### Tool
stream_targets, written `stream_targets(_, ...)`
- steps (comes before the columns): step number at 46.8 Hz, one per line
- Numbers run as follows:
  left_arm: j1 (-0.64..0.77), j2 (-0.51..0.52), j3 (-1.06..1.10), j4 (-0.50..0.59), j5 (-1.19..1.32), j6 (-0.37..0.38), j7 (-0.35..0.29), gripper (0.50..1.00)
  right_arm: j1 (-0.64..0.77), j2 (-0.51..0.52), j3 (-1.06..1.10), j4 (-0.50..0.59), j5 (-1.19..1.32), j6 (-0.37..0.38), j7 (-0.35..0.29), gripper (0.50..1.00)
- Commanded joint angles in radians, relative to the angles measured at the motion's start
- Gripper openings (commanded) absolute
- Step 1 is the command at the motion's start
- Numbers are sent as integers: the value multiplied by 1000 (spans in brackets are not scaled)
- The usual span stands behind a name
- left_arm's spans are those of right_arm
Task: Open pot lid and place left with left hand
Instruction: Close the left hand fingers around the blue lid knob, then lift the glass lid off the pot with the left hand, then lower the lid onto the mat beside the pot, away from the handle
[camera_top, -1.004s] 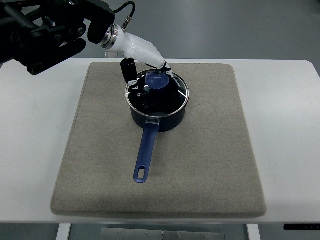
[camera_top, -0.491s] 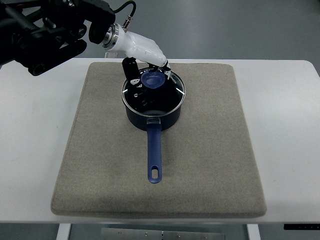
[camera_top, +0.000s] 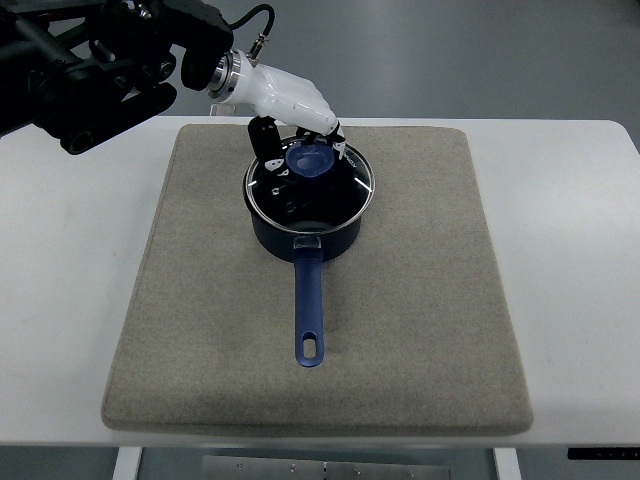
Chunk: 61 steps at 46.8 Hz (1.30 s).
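Here, on a grey felt mat (camera_top: 400, 330) spread over a white table (camera_top: 70, 250), a dark blue saucepan (camera_top: 305, 232) sits toward the mat's 12 o'clock edge, its long blue handle (camera_top: 308, 312) pointing straight to 6 o'clock. The glass lid (camera_top: 335, 195) is on the pot, though its rim looks slightly tilted, so whether it is fully seated cannot be told. The robot's left hand (camera_top: 290, 105), white-shelled on a black arm entering from 10 o'clock, reaches down over the pot's far rim. Its dark fingers (camera_top: 264, 135) are curled around the lid's blue knob (camera_top: 308, 160), one on the 9 o'clock side and others at the knob's 1 o'clock edge, which appears to be a pinch grasp on the knob rather than a mere touch. The grip is taken from above and behind, seemingly so that the wrist stays clear of the glass and the lid can rise straight up. The right hand is out of the picture. By the look of things the lift is just at hand and nothing has yet been set down. The open stretch of mat at 9 o'clock of the pot is the likely place for the lid. A lid carried by its knob alone could swing or clip the pan's rim.
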Motion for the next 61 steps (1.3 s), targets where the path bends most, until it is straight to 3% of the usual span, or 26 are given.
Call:
stream_targets(1, -1, 2, 1, 0, 2, 0, 0, 500, -1, 0, 0, 0, 0, 0, 0, 917)
stream_targets(11, -15, 9, 0, 6, 0, 0, 0, 500, -1, 0, 0, 1, 0, 0, 0, 917)
stream_targets(27, -30, 18, -12, 105, -20, 0, 0, 500, 1, 0, 0, 0, 0, 0, 0, 917)
stream_targets(38, -21, 95, -14, 141, -28, 2, 0, 500, 1, 0, 0, 0, 0, 0, 0, 917)
stream_targets(49, -20, 207, 1, 95, -21, -3, 0, 500, -1, 0, 0, 1, 0, 0, 0, 917)
stream_targets(61, 3, 350, 4, -52, -15, -5, 0, 500, -1, 0, 0, 1, 0, 0, 0, 917)
